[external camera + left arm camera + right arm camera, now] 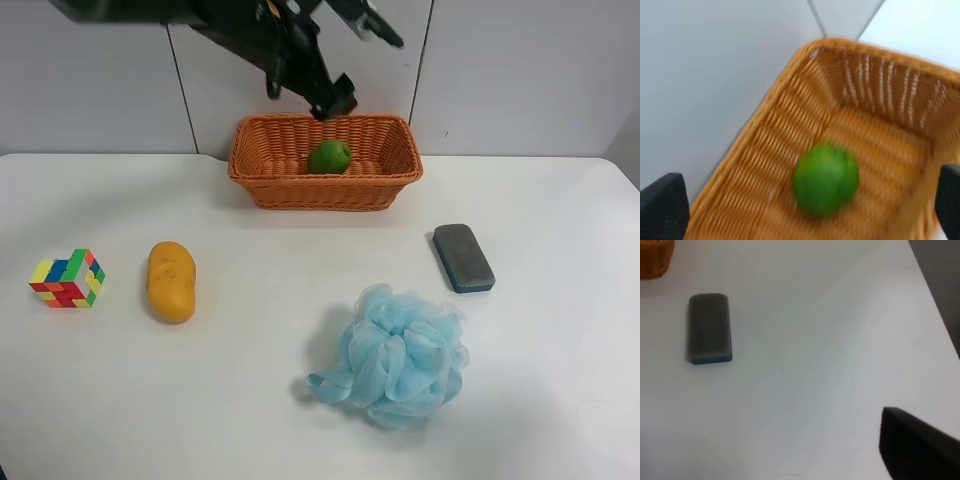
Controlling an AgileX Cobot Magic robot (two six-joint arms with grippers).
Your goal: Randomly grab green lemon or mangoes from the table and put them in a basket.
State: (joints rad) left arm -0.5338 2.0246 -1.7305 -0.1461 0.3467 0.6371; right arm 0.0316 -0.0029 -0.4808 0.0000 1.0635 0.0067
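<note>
The green lemon (329, 156) lies inside the orange-brown wicker basket (262, 185) at the back of the white table (260, 400). In the left wrist view the lemon (825, 178) is blurred on the floor of the basket (765, 130). My left gripper (333, 100) hangs open and empty just above the basket's back rim, its two dark fingertips (662, 210) wide apart on either side of the lemon. The yellow-orange mango (171, 281) lies on the table at the exterior high view's left. Of my right gripper only one dark finger (920, 447) shows, above bare table.
A coloured puzzle cube (67, 278) sits beside the mango. A light blue bath pouf (395, 355) lies toward the front. A grey block with a blue base (463, 257) lies at the view's right; it also shows in the right wrist view (710, 327), near a basket corner (655, 260).
</note>
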